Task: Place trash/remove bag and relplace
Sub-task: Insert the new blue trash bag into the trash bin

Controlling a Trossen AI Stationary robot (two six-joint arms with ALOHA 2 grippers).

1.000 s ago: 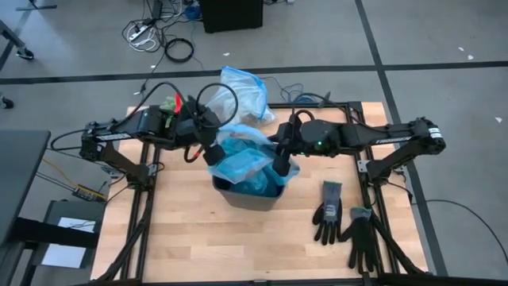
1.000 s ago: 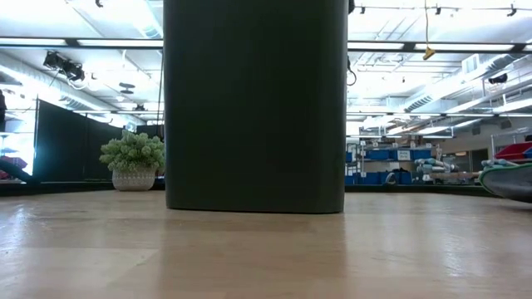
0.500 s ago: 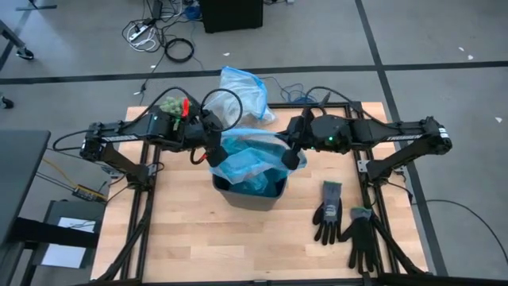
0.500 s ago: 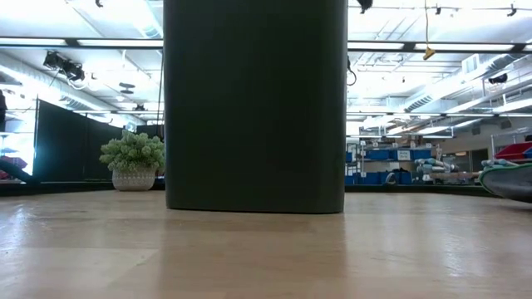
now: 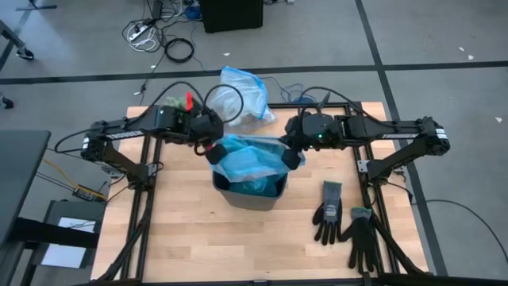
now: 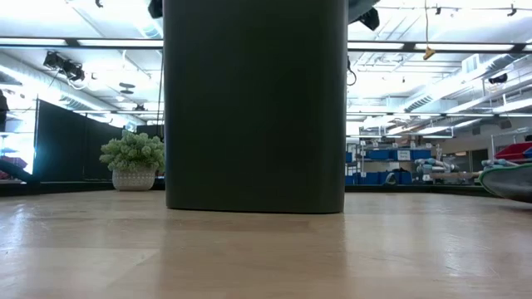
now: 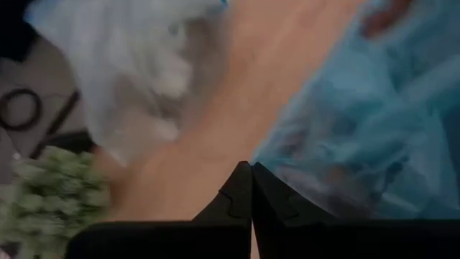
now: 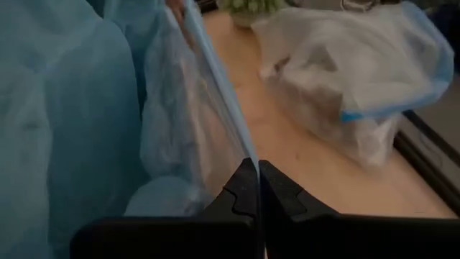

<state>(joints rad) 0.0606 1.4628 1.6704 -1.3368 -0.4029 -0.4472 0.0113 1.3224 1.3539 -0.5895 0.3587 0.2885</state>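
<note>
Moved: both arms have come down a little since a second ago, and the right tool (image 5: 293, 158), then part open, has clamped down.
Left tool: left tool (image 5: 213, 150) is pinched shut on the far-left corner of the blue bag (image 5: 248, 159); in its wrist view the fingertips meet on thin blue film.
Right tool: closed tight on the opposite edge of the same liner, the blue rim running straight up from its fingertips in the right wrist view.
Bag: light-blue translucent liner, bunched and lifted above the black bin (image 5: 248, 193), mid-bench.
Second bag: a pale tied bag (image 5: 240, 94) lies at the far bench edge, behind the bin.
Key relation: the liner spans between the two tools, left to right, each arm equally near its own edge; I'd judge the pull wants to go down.
Elsewhere: black gloves (image 5: 343, 222) lie to the right, well apart.
</note>
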